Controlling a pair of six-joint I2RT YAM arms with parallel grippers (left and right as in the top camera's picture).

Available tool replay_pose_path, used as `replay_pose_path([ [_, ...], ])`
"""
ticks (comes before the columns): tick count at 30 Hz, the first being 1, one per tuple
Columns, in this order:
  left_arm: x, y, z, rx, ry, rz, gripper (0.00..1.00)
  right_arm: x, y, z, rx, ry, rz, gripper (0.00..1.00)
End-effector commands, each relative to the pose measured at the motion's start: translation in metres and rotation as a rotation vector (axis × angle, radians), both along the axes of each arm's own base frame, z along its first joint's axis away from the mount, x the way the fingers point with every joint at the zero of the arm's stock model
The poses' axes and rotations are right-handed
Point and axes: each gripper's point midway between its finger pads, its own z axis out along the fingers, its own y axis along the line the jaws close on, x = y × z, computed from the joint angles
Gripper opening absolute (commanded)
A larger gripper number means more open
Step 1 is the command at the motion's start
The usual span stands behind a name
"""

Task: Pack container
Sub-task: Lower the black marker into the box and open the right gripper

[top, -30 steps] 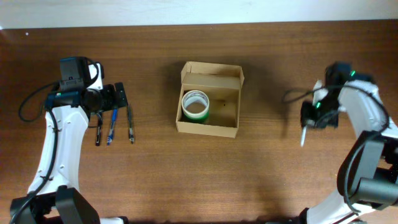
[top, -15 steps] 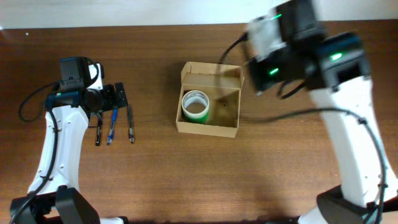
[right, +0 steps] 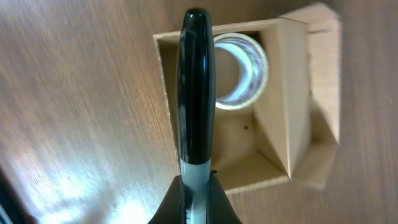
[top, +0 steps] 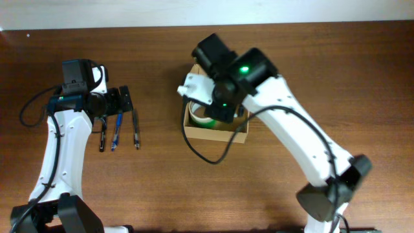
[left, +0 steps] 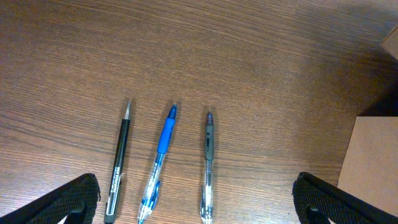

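The right claw is clamped tight on a black-capped grey marker, which juts straight out ahead of its fingers. Directly beneath this claw sits the small tan cardboard box on the brown wooden bench, flap lid standing open. A green-edged roll of clear tape lies flat inside, under the marker's cap end. The left claw is spread wide and grips nothing. Between its fingers and just ahead of them, a thin black pen, a blue-and-clear pen and a grey-and-clear pen lie side by side, apart, on the bench.
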Motion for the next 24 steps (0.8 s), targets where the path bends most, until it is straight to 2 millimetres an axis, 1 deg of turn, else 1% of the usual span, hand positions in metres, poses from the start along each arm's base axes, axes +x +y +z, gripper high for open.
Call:
replay_pose_path([
  [1,0.004,0.003,0.004,0.015,-0.01,-0.008,0.99,0.006,0.001,-0.026,-0.071,0.023,0.093,0.04],
  [4,0.004,0.003,0.004,0.015,-0.01,-0.008,0.99,0.012,0.0,-0.047,-0.114,0.054,0.085,0.04],
  [12,0.004,0.003,0.004,0.015,-0.01,-0.008,0.99,0.017,0.003,-0.104,-0.187,0.161,0.087,0.04],
  [17,0.004,0.003,0.004,0.015,-0.01,-0.008,0.99,0.021,0.002,-0.119,-0.185,0.19,0.071,0.04],
  [20,0.004,0.003,0.004,0.015,-0.01,-0.008,0.99,0.015,0.0,-0.125,-0.164,0.235,0.062,0.04],
  [24,0.004,0.003,0.004,0.015,-0.01,-0.008,0.99,0.008,-0.011,-0.141,-0.184,0.287,0.044,0.04],
])
